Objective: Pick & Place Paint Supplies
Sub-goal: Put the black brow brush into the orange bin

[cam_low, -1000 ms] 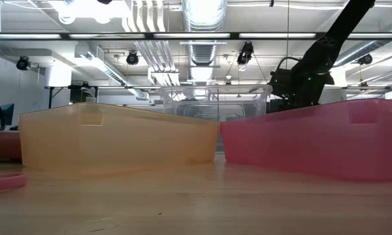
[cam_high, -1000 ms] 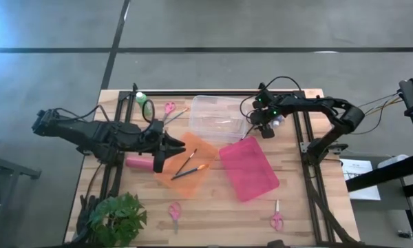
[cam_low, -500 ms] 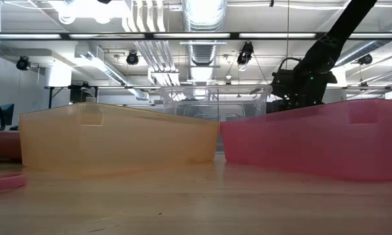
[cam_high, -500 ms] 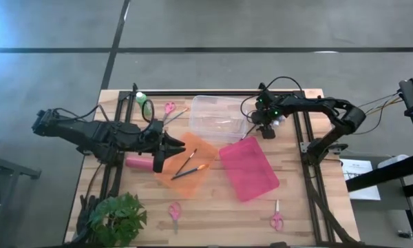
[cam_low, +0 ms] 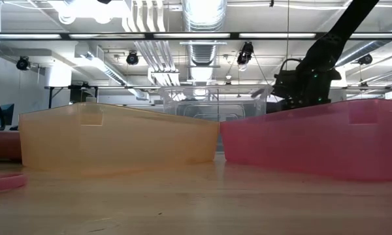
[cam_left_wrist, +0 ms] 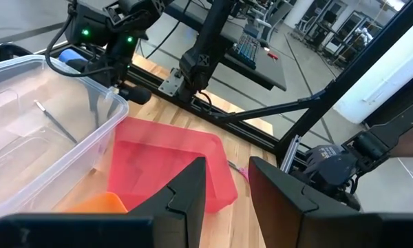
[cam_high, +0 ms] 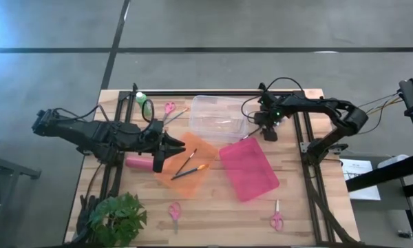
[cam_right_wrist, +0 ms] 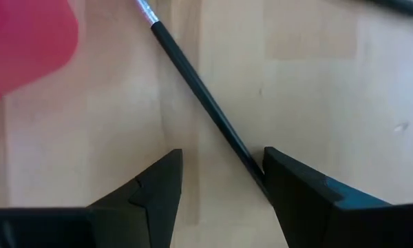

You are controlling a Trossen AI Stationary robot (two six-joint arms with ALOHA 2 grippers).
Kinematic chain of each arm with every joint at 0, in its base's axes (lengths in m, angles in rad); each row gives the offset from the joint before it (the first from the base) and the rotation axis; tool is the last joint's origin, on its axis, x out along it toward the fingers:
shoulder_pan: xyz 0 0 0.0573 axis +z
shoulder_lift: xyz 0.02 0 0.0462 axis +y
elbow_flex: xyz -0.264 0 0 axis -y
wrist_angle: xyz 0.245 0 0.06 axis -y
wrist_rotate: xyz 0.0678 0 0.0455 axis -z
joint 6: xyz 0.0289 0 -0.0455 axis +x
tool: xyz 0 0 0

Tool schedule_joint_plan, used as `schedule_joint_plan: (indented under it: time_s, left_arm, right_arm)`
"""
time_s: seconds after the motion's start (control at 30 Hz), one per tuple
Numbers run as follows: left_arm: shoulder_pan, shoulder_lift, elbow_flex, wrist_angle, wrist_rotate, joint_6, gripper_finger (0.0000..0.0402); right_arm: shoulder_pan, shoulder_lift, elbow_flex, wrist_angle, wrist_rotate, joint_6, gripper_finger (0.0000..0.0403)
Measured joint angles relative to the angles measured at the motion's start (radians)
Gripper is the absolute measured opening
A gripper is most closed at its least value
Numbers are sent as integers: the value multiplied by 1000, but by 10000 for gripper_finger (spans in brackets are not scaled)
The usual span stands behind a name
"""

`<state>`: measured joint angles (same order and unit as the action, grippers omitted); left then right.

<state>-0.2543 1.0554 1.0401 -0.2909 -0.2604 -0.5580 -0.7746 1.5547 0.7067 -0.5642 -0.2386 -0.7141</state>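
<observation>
Paintbrush (cam_right_wrist: 199, 89) with a dark handle lay on the bare wooden desk (cam_right_wrist: 330, 89) beside the pink bin (cam_high: 248, 167); the right gripper's (cam_right_wrist: 222, 179) parted fingers straddled it, ungripped. Over the orange bin (cam_high: 191, 164), the left gripper (cam_left_wrist: 227, 189) hung, fingers released, empty.

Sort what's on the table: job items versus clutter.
Job: green paint bottle; pink-red paint bottle; two thin paintbrushes in the orange plastic tray; dark-handled paintbrush on bare wood.
Lying about: three pink-handled scissors; leafy green plant.
</observation>
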Motion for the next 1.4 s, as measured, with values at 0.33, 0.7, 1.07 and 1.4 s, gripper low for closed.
schedule_joint_plan:
  time_s: [0.33,0.7,1.07,1.4]
  left_arm:
    - [-11,0,0,-2,0,4,121]
    - [-19,0,0,-5,0,2,120]
    - [-27,0,0,-6,0,-19,120]
    - [-29,0,0,-6,0,-18,120]
  right_arm:
    - [0,-21,-4,-79,-4,8,195]
    - [-6,-33,-59,-24,4,9,128]
    - [-4,-34,-66,-39,30,-21,15]
    - [-17,-90,-74,-131,54,-55,13]
